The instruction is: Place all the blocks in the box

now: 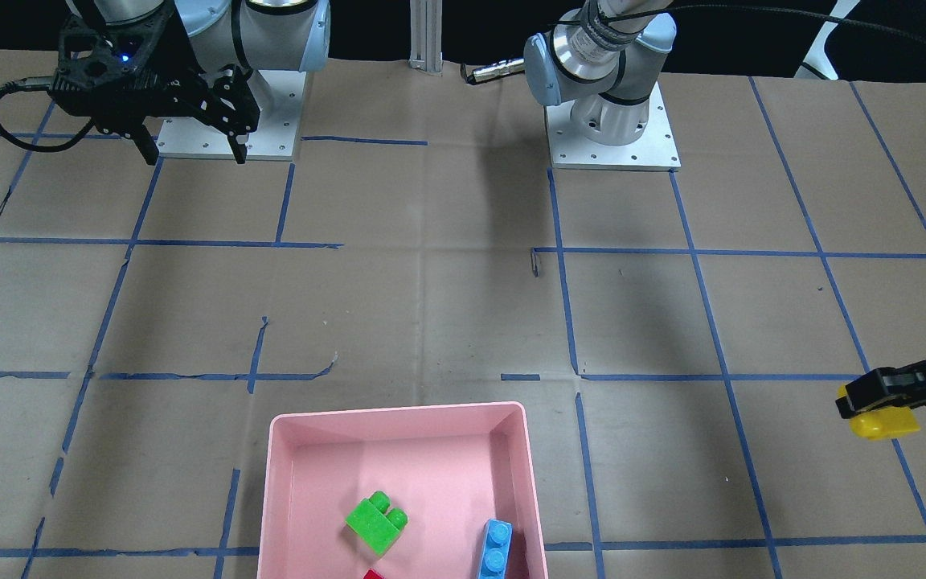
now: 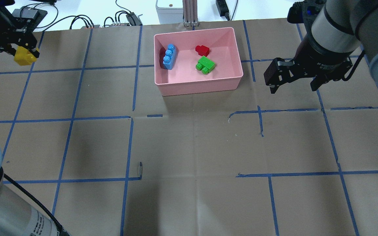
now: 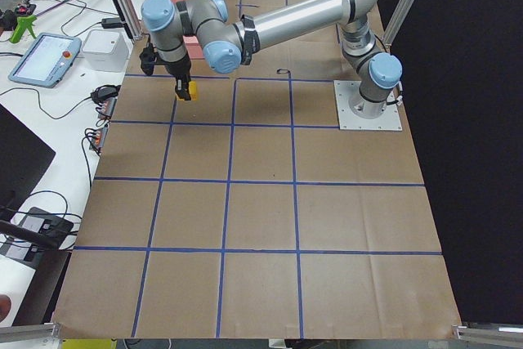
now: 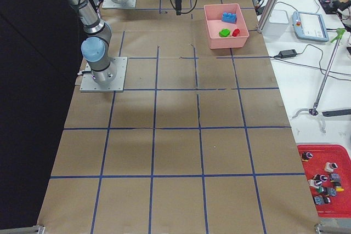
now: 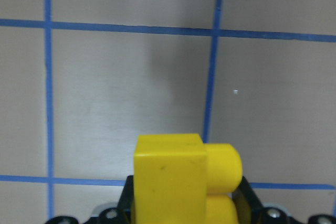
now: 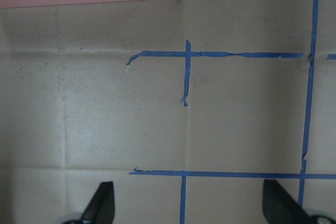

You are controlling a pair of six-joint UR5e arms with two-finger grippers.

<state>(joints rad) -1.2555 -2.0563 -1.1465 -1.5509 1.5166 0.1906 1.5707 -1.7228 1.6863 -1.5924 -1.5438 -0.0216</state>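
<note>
Across the surface [image 1: 431, 305] from the robot, I see the pink box [image 1: 399, 408] at the bottom edge, holding the green block [image 1: 376, 523], the blue block [image 1: 496, 549] against its wall on the view's right, and the red block [image 1: 373, 574], which is cut off by the frame. My left hand [image 1: 861, 402], at the view's right edge, is clenched on the yellow block [image 1: 885, 424], well apart from the box. My right hand [image 1: 194, 153] hangs near its base at top left, fingers spread, holding nothing. From overhead, the yellow block sits far left of the box, and the released right hand is near the box's right side. From the left end, the near arm reaches out with the yellow block under its hand. On the left wrist camera, that block fills the lower middle, studs pointing right, over blue tape lines [image 5: 212, 51]. On the right wrist camera, two fingertips stand wide apart, with the box's corner at top left.
</note>
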